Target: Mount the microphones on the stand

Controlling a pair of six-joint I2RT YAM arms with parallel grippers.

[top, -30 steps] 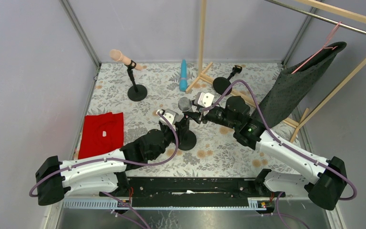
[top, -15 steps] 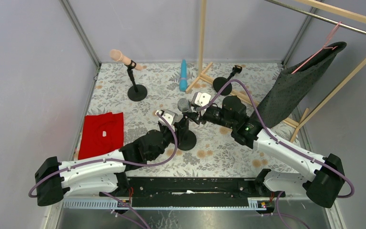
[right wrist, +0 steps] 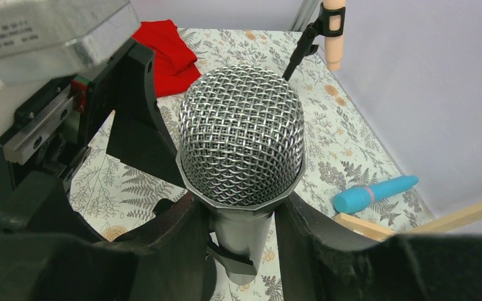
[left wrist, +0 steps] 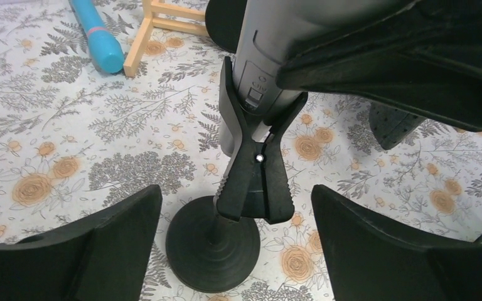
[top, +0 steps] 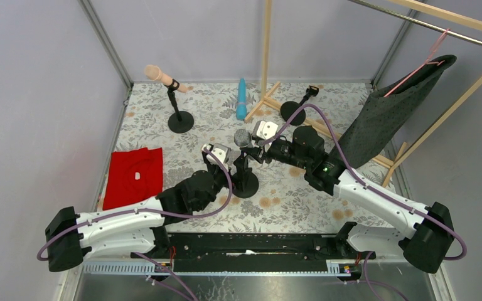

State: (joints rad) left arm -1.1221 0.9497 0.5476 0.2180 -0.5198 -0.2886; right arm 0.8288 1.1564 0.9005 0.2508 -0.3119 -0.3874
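Left gripper (left wrist: 235, 191): jaws spread wide, holding nothing; one finger on each side of the black spring clip (left wrist: 254, 163), clear of it.
Right gripper (right wrist: 245, 241): jaws closed on the handle of the silver-grey stick microphone with the round mesh head (right wrist: 241, 135), gripping just below the head.
Silver-grey microphone: near the middle of the worktop, tilted with its head up; the two prongs of the black spring clip sit either side of its grey body.
Middle stand: short black desk stand with a round base (top: 246, 185), resting on the floral-patterned worktop (top: 301, 200), between the two arms.
Peach-pink stick microphone (top: 155, 74): clipped at a slant in a second black round-based stand (top: 180, 119), at the far left of the worktop.
Bright cyan-blue stick microphone (top: 241, 99): lying flat on the worktop at the far side, just beside the foot of the pale wooden frame (top: 265, 56).
Third black round-based stand (top: 293, 111): far right, close to the wooden frame's foot.
Folded red cloth (top: 135, 175): flat at the left edge, well apart from the stands.
Dark grey garment on a pink hanger (top: 389, 110): hanging at the right.
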